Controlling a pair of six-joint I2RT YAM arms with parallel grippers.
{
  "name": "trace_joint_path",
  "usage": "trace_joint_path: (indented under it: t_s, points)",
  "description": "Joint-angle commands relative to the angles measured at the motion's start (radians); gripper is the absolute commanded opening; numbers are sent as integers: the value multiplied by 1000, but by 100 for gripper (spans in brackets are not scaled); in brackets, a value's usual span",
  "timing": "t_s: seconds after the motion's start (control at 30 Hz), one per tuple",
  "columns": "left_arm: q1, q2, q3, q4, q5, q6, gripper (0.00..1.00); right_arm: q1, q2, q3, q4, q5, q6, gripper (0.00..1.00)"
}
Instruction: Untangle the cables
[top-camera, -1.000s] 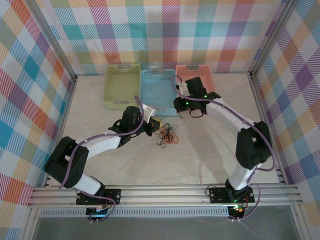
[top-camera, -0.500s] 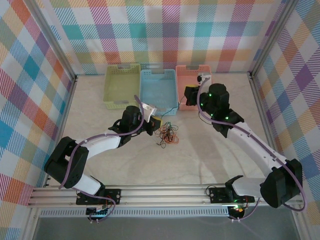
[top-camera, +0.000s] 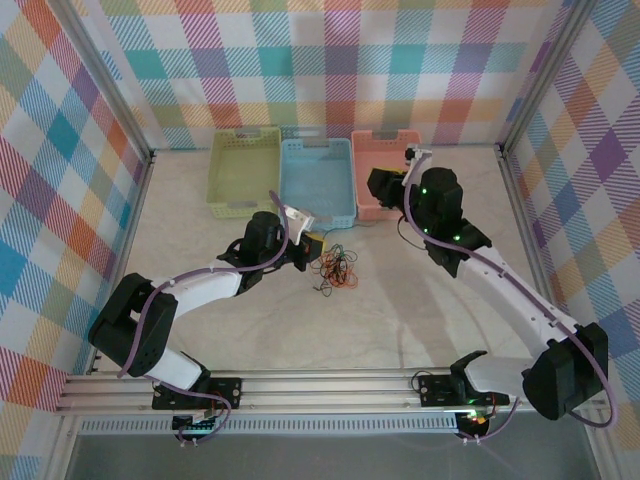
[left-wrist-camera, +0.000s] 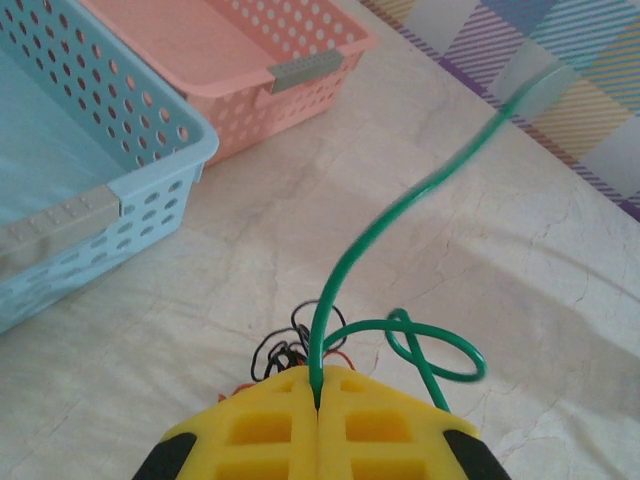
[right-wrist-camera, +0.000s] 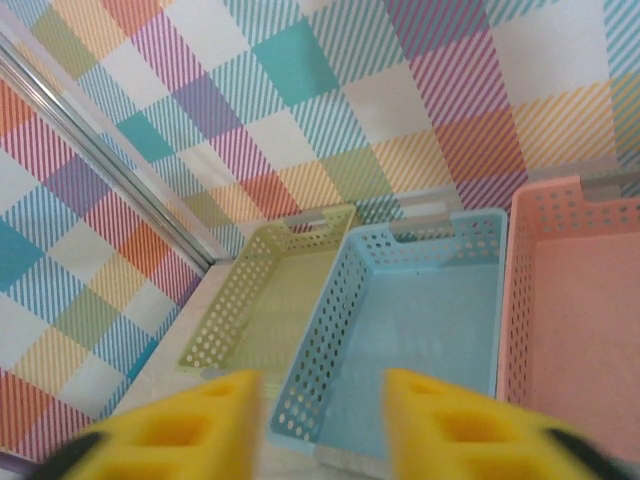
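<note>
Now the right fingers (top-camera: 378, 184), shut a moment ago, gape empty over the pink plastic basket (top-camera: 388, 136); left fingers (left-wrist-camera: 318, 425) stay clamped on a thin green cable (left-wrist-camera: 345, 270).

Top view: high at the near edge, looking down on the table (top-camera: 400, 320). Wrist views: left low and close, right raised, facing back. All share the blue basket (top-camera: 316, 180).

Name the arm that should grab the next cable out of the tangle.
Right, probably. The left tool is shut on the green cable beside the tangle; the right tool is open, empty, facing the blue basket.
</note>
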Motion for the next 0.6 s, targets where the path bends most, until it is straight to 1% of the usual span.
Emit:
trace_joint_path:
  t_s: [0.0,0.07,0.1,0.17,0.23,0.33,0.43,0.5,0.57]
  points:
    - [-3,-16,0,-18,2,13,0,-5,0,54,-10,-27,-116,61]
    - [-3,-19,-2,-16,-2,12,0,-5,-22,36,-23,-39,-183,67]
    - [-3,-21,-6,-10,-5,8,0,-5,-39,12,-16,-53,-218,69]
    - [-3,-25,-11,2,-6,0,0,-6,-76,-39,3,-118,-284,69]
    - [-3,-25,-12,6,-10,-5,0,-5,-106,-94,18,-233,-350,68]
    - [-3,-34,-18,7,-36,-6,0,-6,-100,-155,16,-371,-367,65]
    - [-1,-46,-28,15,-67,-12,0,-3,-67,-206,-6,-519,-394,59]
    - [-2,-51,-32,18,-83,-19,0,0,-50,-239,-10,-582,-410,55]
    - [-2,-51,-32,17,-102,-30,0,12,-41,-267,-20,-599,-435,54]
